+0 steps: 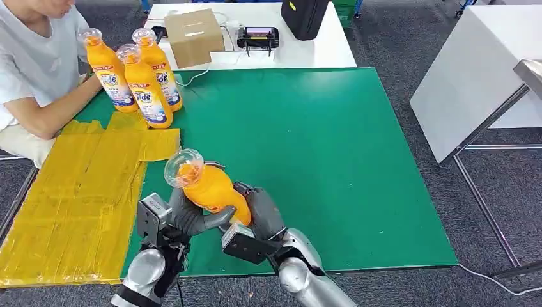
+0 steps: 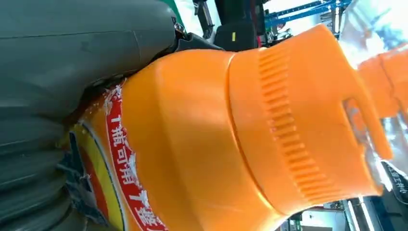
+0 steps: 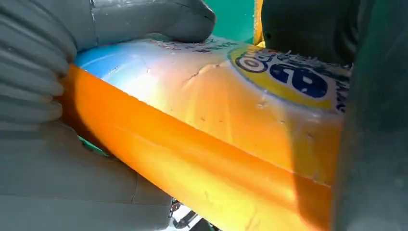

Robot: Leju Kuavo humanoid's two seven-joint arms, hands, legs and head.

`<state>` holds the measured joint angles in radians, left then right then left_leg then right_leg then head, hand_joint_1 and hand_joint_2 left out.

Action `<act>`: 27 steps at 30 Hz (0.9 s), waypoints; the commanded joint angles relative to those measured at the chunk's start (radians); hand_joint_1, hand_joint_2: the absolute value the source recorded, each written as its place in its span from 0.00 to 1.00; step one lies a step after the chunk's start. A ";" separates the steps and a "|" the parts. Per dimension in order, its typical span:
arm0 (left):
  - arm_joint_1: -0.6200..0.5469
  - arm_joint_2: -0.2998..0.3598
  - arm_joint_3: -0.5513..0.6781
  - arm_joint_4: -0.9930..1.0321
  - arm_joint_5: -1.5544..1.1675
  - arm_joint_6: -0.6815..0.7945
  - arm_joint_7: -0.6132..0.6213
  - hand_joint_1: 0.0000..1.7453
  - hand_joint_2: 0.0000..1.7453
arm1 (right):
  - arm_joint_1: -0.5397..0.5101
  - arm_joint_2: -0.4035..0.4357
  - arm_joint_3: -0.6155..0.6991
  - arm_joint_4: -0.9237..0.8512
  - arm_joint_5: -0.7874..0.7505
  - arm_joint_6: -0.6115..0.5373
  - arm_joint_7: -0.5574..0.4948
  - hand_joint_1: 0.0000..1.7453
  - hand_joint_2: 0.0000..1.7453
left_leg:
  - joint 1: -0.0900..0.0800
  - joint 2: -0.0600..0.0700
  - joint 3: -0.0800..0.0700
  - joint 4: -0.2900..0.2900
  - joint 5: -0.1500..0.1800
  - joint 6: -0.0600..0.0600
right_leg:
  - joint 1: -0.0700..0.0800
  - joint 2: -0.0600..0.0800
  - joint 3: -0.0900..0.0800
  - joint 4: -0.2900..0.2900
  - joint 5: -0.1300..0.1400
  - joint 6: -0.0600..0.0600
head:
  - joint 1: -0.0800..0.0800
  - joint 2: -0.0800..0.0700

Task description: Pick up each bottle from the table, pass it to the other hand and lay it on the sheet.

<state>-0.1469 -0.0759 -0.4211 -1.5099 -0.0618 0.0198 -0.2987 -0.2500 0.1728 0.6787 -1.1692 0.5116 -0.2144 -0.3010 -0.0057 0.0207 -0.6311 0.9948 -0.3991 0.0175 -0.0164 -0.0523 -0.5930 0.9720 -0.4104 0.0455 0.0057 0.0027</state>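
Both hands are on one orange bottle (image 1: 208, 185) held above the near edge of the green mat (image 1: 319, 160), tilted w/ its clear cap toward the yellow sheet (image 1: 70, 204). Left hand (image 1: 192, 217) grips it from the sheet side; right hand (image 1: 262, 214) wraps the lower body – both closed on it. In the left wrist view the bottle's ribbed orange collar sits close up; in the right wrist view the label faces the camera. Three more bottles (image 1: 137, 77) stand upright at the mat's far-left corner, touching each other, next to a seated person (image 1: 32, 70) – the person's forearm lies beside them. Behind, a cardboard box (image 1: 193, 37) on a white table (image 1: 319, 48).
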 commanded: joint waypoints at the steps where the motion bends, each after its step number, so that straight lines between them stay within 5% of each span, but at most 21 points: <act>1: -0.051 0.011 -0.006 0.021 0.003 0.015 0.001 1.00 1.00 | 0.004 -0.037 0.058 0.045 -0.001 0.012 -0.004 0.99 1.00 | 0.002 -0.003 0.006 0.000 -0.002 -0.002 | 0.001 0.002 0.007 -0.002 -0.002 -0.002 | 0.000 0.000; 4: -0.059 0.007 -0.011 0.027 0.003 0.016 0.001 1.00 1.00 | 0.004 -0.037 0.048 0.050 -0.004 0.012 -0.004 1.00 1.00 | 0.002 -0.003 0.004 0.000 -0.001 -0.001 | 0.001 0.001 0.005 -0.001 -0.002 -0.002 | 0.000 0.000; 5: -0.061 0.006 -0.016 0.030 0.003 0.018 0.000 1.00 1.00 | 0.005 -0.035 0.040 0.053 -0.006 0.013 -0.005 0.00 1.00 | 0.002 -0.004 0.005 0.000 -0.002 -0.001 | 0.001 0.002 0.007 -0.001 -0.002 -0.002 | 0.000 0.000; 13: -0.026 0.027 0.011 -0.014 -0.033 0.092 -0.016 1.00 1.00 | 0.102 -0.061 -0.096 -0.109 -0.134 0.003 -0.032 0.00 1.00 | 0.002 -0.004 0.006 0.000 -0.003 -0.002 | 0.001 0.002 0.007 -0.001 -0.003 -0.002 | 0.000 0.000; 18: -0.013 0.070 0.080 -0.078 -0.237 0.260 -0.034 1.00 1.00 | 0.227 -0.117 -0.226 -0.366 -0.210 0.031 -0.067 0.00 1.00 | 0.001 -0.004 0.002 0.000 -0.001 -0.001 | 0.000 0.000 0.003 0.000 -0.002 -0.001 | 0.000 0.000; 27: -0.014 0.063 0.078 -0.075 -0.240 0.258 -0.032 1.00 1.00 | 0.223 -0.105 -0.225 -0.353 -0.208 0.032 -0.067 0.00 1.00 | 0.001 -0.002 0.002 0.000 -0.001 -0.001 | 0.000 0.002 0.003 -0.001 -0.001 -0.001 | 0.000 0.000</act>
<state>-0.1401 -0.0339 -0.3567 -1.5934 -0.3010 0.2808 -0.3357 -0.0347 0.0969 0.4909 -1.4817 0.3067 -0.1888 -0.3674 -0.0058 0.0201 -0.6320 0.9948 -0.3992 0.0177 -0.0164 -0.0524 -0.5933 0.9719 -0.4105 0.0454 0.0061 0.0027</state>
